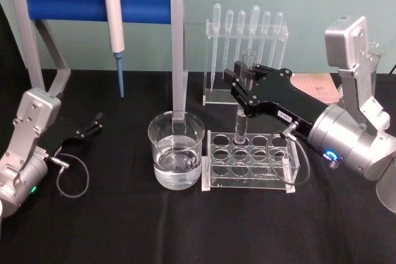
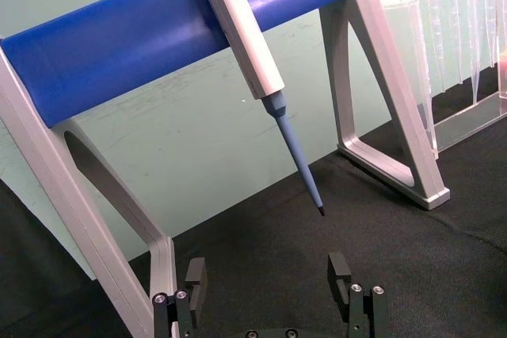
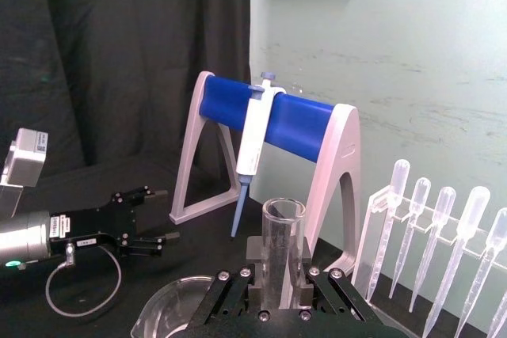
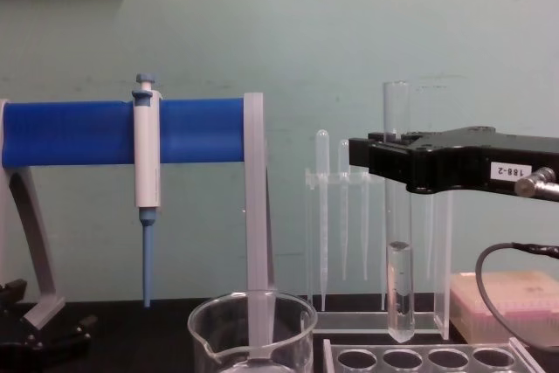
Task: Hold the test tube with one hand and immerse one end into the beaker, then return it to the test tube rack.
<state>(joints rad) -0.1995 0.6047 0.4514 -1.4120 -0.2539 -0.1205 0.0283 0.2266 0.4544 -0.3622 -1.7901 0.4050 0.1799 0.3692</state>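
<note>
The right gripper [image 1: 245, 88] reaches in from the right over the test tube rack [image 1: 247, 183] and is clamped on the test tube [image 1: 240, 125], holding it upright. Its flat black fingers grip the tube a little below the open rim, so a short length of glass rises above the gripper and a longer length hangs beneath. In the right wrist view the tube [image 3: 283, 231] sits squarely between the closed-in fingers of that gripper [image 3: 283, 276]. In the chest view the tube [image 4: 399, 290] has a little clear liquid in its lower part, and its round bottom hangs just above the rack [image 4: 419, 358], over a hole in the back row. The beaker [image 1: 176, 151], partly filled with clear liquid, stands on the black surface [image 1: 185, 233] just beside the rack on its left, apart from the tube. The left gripper [image 1: 94, 123] lies low at the far left, well away from the tube. Its fingers are spread wide with nothing between them, facing the blue-barred stand [image 2: 142, 45] where the pipettor [image 2: 253, 45] hangs.
</note>
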